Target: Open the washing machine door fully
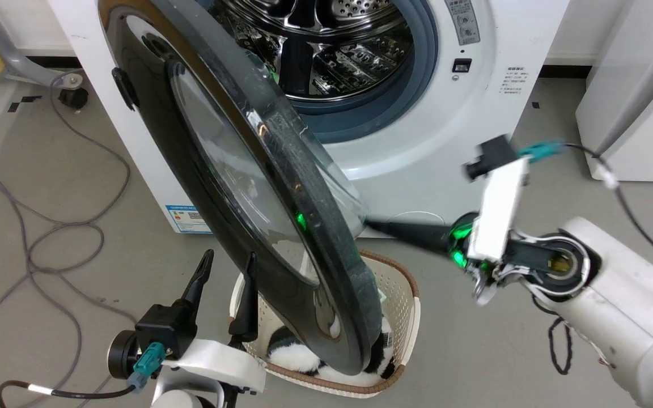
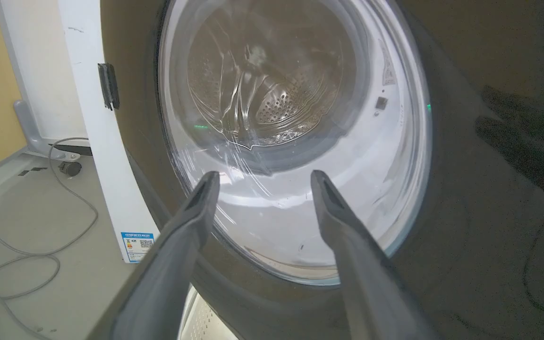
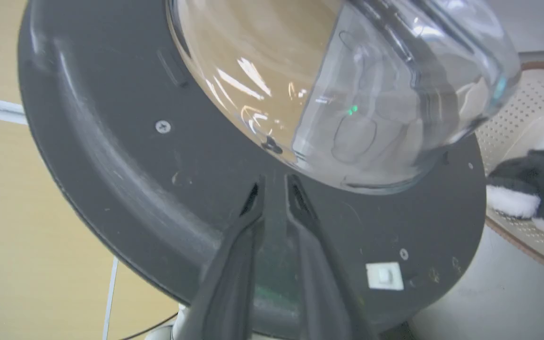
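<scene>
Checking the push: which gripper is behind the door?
The right gripper, at the round black washing machine door's matte back; the open left gripper faces its glossy front.

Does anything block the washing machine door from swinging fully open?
Possibly the left gripper: it is open, close before the glossy front of the washing machine door, on the side the door must swing toward. The laundry basket lies under the door's lower rim; contact cannot be told. The right gripper is at the matte back.

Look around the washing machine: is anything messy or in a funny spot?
A basket holding something black-and-white sits right under the part-open washing machine door, whose lower edge hangs over it. Loose cables sprawl across the floor at the left.
</scene>
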Available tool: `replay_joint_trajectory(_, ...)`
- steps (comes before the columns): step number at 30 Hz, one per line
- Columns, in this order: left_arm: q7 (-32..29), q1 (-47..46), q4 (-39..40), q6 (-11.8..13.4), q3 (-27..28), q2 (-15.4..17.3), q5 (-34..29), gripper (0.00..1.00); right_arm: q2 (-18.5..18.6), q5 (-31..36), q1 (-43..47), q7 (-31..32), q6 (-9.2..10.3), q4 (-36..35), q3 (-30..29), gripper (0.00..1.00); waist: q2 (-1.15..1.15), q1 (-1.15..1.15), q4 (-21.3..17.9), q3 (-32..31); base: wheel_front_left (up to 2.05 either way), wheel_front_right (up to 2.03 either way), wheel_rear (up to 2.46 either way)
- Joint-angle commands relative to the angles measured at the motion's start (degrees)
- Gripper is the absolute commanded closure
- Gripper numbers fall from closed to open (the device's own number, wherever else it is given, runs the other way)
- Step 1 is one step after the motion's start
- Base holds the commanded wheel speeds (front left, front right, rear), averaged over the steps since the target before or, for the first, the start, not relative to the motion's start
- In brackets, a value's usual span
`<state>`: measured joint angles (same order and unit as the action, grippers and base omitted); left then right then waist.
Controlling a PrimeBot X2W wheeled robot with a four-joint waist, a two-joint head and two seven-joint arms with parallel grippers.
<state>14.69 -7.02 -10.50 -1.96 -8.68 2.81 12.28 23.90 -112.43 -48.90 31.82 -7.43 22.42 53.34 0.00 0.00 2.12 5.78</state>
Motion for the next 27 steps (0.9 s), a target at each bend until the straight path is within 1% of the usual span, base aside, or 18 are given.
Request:
replay_joint_trajectory(1, 0.3, 0.6, 0.0, 0.2, 0.0, 0.1, 0.1, 0.0, 0.7, 0.3, 1.5, -2.6, -0.06, -0.4, -0.7, 0.0, 0.0, 0.0, 0.0, 0.0, 0.0, 0.0, 0.0)
replay_joint_trajectory(3, 0.3, 0.7, -0.1, 0.2, 0.0, 0.1, 0.2, 0.0, 1.0, 0.4, 3.2, -8.4, -0.06, -0.6, -2.4, 0.0, 0.0, 0.0, 0.0, 0.0, 0.0, 0.0, 0.0)
replay_joint_trajectory(7, 0.3, 0.8, -0.3, 0.5, 0.1, 0.1, 0.5, 0.0, 1.5, 1.2, 7.6, -22.9, -0.06, -0.1, -6.6, 0.0, 0.0, 0.0, 0.0, -0.3, 0.0, 0.0, 0.0)
replay_joint_trajectory(9, 0.3, 1.1, -0.3, 0.6, 0.3, 0.1, 0.6, 0.0, 2.2, 2.9, 10.2, -30.4, -0.06, -0.4, -8.2, 0.0, 0.0, 0.0, -0.1, -0.5, 0.0, 0.0, 0.0)
replay_joint_trajectory(13, 0.3, 1.6, -0.5, 0.7, 0.6, 0.1, 0.7, 0.0, 4.5, 6.1, 16.9, -43.0, -0.06, -2.4, -10.4, 0.0, 0.0, 0.0, -0.2, -1.2, 0.0, 0.0, 0.0)
replay_joint_trajectory(15, 0.3, 1.9, -0.6, 0.7, 0.9, 0.1, 0.7, 0.0, 5.2, 7.5, 20.5, -45.9, -0.06, -3.2, -12.3, 0.0, 0.0, 0.0, -0.4, -1.5, 0.0, 0.0, 0.0)
replay_joint_trajectory(17, 0.3, 2.3, -0.7, 0.8, 1.1, 0.1, 0.7, 0.0, 5.4, 9.2, 24.6, -46.7, -0.06, -4.3, -16.1, 0.0, 0.0, 0.0, -0.6, -1.9, 0.0, 0.0, 0.0)
replay_joint_trajectory(19, 0.3, 2.8, -0.7, 0.9, 1.4, 0.1, 0.7, 0.0, 4.9, 15.1, 28.9, -46.8, -0.06, -3.0, -22.7, 0.0, 0.0, 0.0, -1.1, -2.3, 0.0, 0.0, 0.0)
replay_joint_trajectory(22, 0.3, 3.3, -0.7, 0.8, 1.8, 0.1, 0.7, 0.0, 1.2, 25.6, 35.5, -46.8, -0.06, -2.9, -33.8, 0.0, 0.0, 0.0, -1.5, -2.6, 0.0, 0.0, 0.0)
replay_joint_trajectory(24, 0.3, 3.6, -0.7, 0.8, 2.0, 0.1, 0.5, 0.0, -1.6, 34.4, 39.5, -46.8, -0.06, -4.1, -40.9, 0.0, 0.0, 0.0, -1.7, -2.9, 0.0, 0.0, 0.0)
replay_joint_trajectory(27, 0.3, 3.8, -0.9, 0.6, 2.3, 0.1, 0.3, 0.0, -6.4, 50.0, 44.6, -46.8, -0.06, -7.6, -50.5, 0.0, 0.0, 0.0, -2.0, -3.1, 0.0, 0.0, 0.0)
